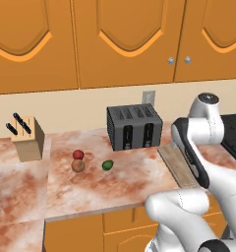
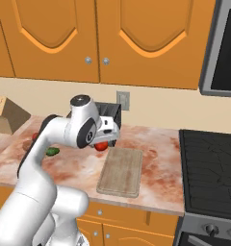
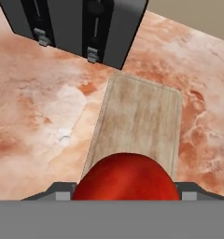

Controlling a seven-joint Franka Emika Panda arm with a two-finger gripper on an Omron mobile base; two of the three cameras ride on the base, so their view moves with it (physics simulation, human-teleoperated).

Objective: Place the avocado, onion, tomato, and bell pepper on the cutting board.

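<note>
My gripper hangs above the near-left end of the cutting board, with a tomato between its fingers. The cutting board lies on the counter, in front and to the right of the toaster. Left of the toaster, well apart from the board, the onion sits just in front of a lumpy bell pepper, with the avocado beside them to the right. A knife block stands at the far left.
</note>
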